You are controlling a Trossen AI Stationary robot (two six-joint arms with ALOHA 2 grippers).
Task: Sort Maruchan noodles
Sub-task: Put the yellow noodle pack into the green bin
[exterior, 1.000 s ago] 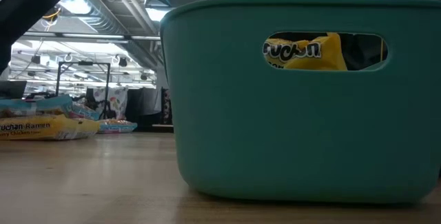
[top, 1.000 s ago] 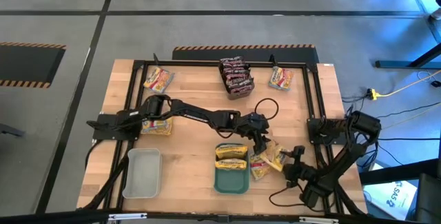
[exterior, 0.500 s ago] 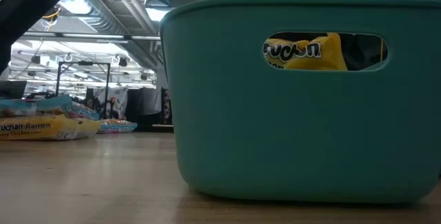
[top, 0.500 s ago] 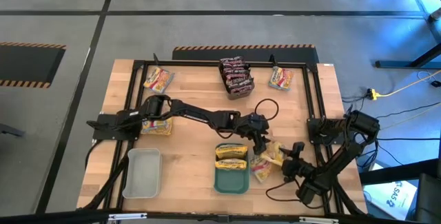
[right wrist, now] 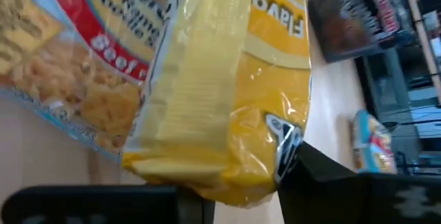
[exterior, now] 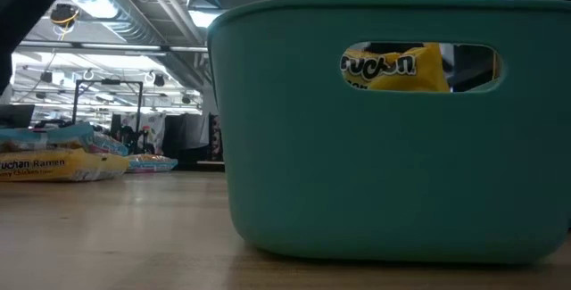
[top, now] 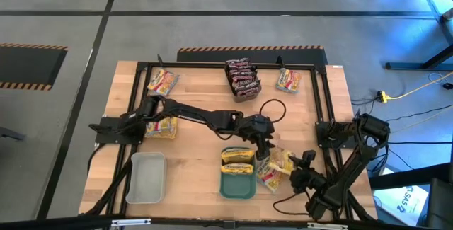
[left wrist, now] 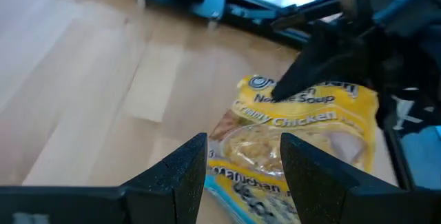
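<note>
Right wrist view: hand [right wrist: 234,196] pinching yellow packet [right wrist: 227,86]

Industrial lab hall: hazard-striped floor tape [top: 246,48], exposed ceiling ducts [exterior: 152,18], framed wooden workbench [top: 198,95].

One wooden worktop [top: 198,95]. Two arms, each with one claw: left claw [top: 262,150], right claw [top: 297,163]. Three trays: one teal tray [top: 238,185], one grey tray [top: 146,177], one translucent tray [top: 241,90] at the far edge holding a stack of dark maroon packets [top: 241,74]; their exact number can't be told from above. Yellow packets in the teal tray [top: 238,156]: two visible. Loose packets beside the teal tray [top: 274,166]: about three, overlapping, at least one yellow and one red-labelled. Three other single packets lie on the worktop: one far-left packet [top: 162,82], one mid-left packet [top: 162,127], one far-right packet [top: 288,81].
</note>
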